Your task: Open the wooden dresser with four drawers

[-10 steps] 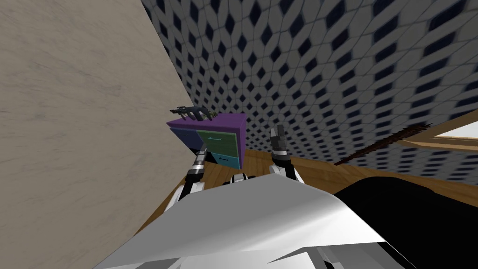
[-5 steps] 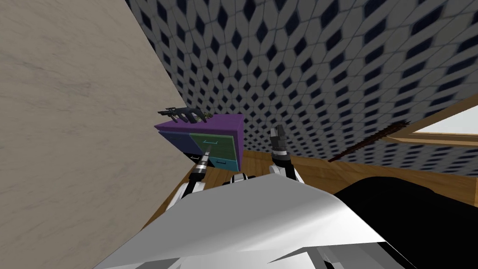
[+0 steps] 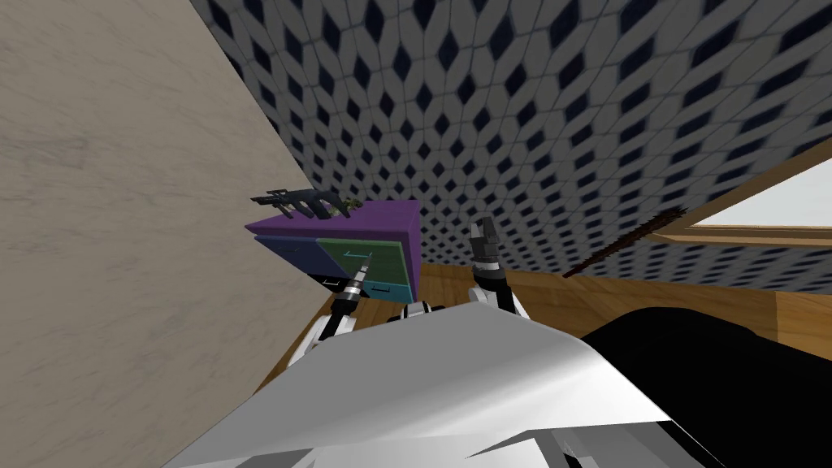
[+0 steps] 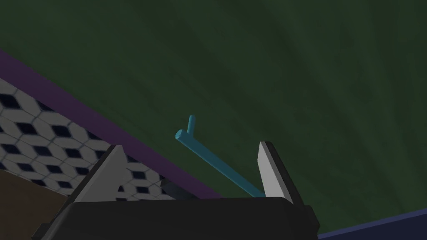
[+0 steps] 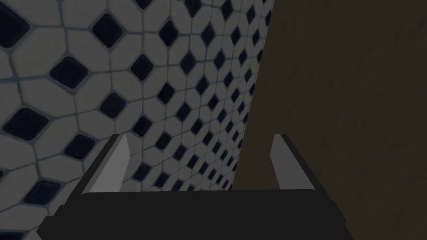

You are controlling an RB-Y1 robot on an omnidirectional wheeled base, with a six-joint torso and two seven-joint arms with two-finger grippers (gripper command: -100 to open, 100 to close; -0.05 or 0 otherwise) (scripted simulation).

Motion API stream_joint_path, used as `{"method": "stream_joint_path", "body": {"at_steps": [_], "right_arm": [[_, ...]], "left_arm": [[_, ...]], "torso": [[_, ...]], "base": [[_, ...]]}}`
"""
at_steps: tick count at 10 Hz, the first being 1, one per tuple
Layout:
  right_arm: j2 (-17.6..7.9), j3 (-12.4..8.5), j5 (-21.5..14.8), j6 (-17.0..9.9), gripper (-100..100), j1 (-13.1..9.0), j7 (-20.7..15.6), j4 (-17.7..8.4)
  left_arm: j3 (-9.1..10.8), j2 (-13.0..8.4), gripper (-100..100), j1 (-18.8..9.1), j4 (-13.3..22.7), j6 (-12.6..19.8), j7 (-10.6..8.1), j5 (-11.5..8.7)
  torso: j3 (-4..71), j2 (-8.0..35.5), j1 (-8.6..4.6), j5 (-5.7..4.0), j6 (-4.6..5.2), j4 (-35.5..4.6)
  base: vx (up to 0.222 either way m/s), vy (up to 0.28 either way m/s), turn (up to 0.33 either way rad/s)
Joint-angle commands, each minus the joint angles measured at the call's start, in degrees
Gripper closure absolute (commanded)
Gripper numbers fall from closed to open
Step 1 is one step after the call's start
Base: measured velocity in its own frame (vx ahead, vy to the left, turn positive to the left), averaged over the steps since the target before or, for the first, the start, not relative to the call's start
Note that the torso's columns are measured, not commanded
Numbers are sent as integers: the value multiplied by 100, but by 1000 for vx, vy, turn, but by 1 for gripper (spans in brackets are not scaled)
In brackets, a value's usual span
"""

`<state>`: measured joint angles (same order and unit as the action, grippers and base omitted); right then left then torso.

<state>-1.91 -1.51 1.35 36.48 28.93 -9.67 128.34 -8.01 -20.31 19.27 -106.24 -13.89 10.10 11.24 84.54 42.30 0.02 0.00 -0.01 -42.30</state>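
Left gripper (image 4: 190, 144) stood wide open, blades well apart, holding nothing. Diamond-patterned wall (image 3: 528, 122) took the upper right of the head view. Against it, just left of centre, sat the dresser (image 3: 374, 218), purple-topped. Its green drawer (image 3: 378, 253) faced the arm, with a blue drawer (image 3: 288, 250) to the left and a teal drawer (image 3: 394, 288) below. Right gripper (image 3: 486, 230), right of the dresser, was spread and empty too. Teal handle (image 4: 217, 164) on the green drawer ran between the left blades (contact? couldn't tell).
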Motion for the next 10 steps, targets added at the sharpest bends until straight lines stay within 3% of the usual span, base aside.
{"method": "stream_joint_path", "body": {"at_steps": [1, 6, 7, 10], "right_arm": [[0, 0, 0, 0, 0, -1, 0, 0], [0, 0, 0, -1, 0, -4, 0, -1], [0, 0, 0, -1, 0, -2, 0, -1], [0, 0, 0, 1, 0, 2, 0, 1]], "left_arm": [[1, -3, 100, -1, -10, 17, -4, -1], [-46, -99, 100, 179, -227, 3, -33, -10], [-49, -167, -100, 190, -312, 149, -51, -9], [-52, -249, -100, 193, -410, 334, -72, -7]], "torso": [[-2, 8, 0, 1, 0, 0], [-4, 8, -2, 0, 0, -1], [19, -32, -14, -3, 2, 9], [30, -45, -11, -3, 1, 15]], "base": [[9, -1, 2], [-147, 50, 35], [59, -29, -62], [151, -47, -38]]}}
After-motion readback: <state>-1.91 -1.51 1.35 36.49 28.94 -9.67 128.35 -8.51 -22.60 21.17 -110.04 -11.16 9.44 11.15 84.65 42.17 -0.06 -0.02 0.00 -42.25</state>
